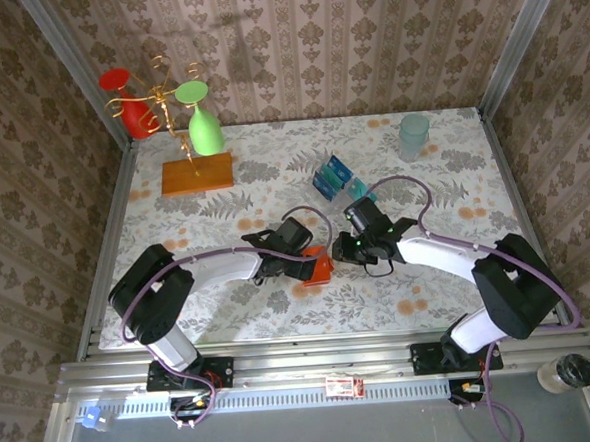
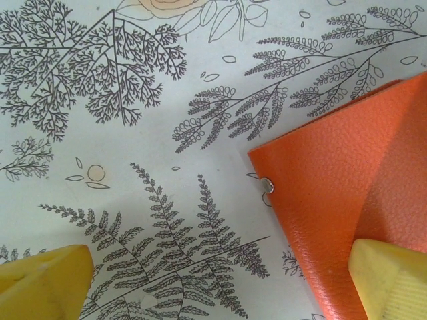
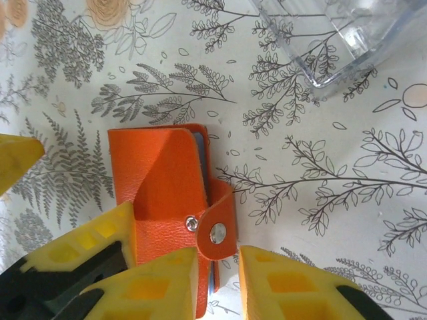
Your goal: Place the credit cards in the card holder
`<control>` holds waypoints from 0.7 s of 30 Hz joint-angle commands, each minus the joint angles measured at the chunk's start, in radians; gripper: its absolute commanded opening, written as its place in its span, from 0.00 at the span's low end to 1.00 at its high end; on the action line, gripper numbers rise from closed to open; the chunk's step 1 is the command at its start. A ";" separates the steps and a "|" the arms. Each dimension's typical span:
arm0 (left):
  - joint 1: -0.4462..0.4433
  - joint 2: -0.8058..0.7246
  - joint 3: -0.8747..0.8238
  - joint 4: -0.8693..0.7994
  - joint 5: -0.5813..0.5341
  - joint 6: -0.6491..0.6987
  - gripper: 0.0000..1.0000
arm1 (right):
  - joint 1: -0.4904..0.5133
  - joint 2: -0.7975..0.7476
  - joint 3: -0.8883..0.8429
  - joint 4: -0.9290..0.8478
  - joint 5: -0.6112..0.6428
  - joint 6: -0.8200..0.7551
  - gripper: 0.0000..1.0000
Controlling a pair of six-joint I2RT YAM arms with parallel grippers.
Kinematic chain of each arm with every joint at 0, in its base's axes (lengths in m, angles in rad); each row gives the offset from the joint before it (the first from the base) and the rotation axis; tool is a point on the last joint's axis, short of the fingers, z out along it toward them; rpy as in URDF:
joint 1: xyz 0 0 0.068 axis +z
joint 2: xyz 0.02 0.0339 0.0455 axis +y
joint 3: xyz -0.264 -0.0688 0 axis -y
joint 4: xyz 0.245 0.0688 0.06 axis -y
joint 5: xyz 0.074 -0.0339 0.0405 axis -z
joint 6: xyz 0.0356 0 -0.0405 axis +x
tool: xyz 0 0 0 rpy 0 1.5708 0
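Floral-printed table [image 1: 231,315] under everything. Well beyond both sets of jaws, off to the far left: wooden slab [image 1: 197,174] carrying a gold stand [image 1: 162,94], with a red glass [image 1: 127,91] and a green glass [image 1: 205,128] hung on it. Far beyond the right jaws, a clear cup [image 1: 414,134]. Ahead and to the right of the right jaws, well apart from them: clear plastic tray [image 3: 327,47] with the credit cards [image 1: 329,175] standing in it, dark blue, and a teal one just beside (any print on them too small to read). Left gripper [image 2: 220,257] spread wide, nothing clamped; one finger [image 2: 390,283] lying over the cover of the card holder [image 2: 347,187], the other out over bare cloth. Right gripper [image 3: 219,257] parted by a narrow crack only, with no grip that can be made out. Closed and flat on the cloth, card holder between the two grippers in the top view; long axis running straight away from the right jaws, near end reaching into their gap; grey-blue inner edge on the side toward the tray. Strap wrapped round that same edge, unfastened, its metal snap [image 3: 218,233] just ahead of the right fingertips. Pebbled orange-red leather on the cover
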State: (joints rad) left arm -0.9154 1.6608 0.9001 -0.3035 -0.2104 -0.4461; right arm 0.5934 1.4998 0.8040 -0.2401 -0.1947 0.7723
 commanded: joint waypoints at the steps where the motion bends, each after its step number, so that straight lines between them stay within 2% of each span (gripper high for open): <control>1: -0.011 0.034 -0.007 -0.092 -0.034 0.030 1.00 | 0.001 0.029 0.041 -0.043 -0.023 -0.031 0.25; 7: -0.012 0.027 -0.015 -0.089 -0.040 0.024 1.00 | 0.017 0.073 0.092 -0.082 -0.013 -0.070 0.29; 21: -0.012 0.022 -0.029 -0.077 -0.041 0.016 1.00 | 0.049 0.181 0.194 -0.174 0.051 -0.130 0.27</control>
State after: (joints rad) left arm -0.9226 1.6611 0.9001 -0.3031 -0.2260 -0.4465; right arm 0.6392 1.6592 0.9684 -0.3569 -0.1783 0.6720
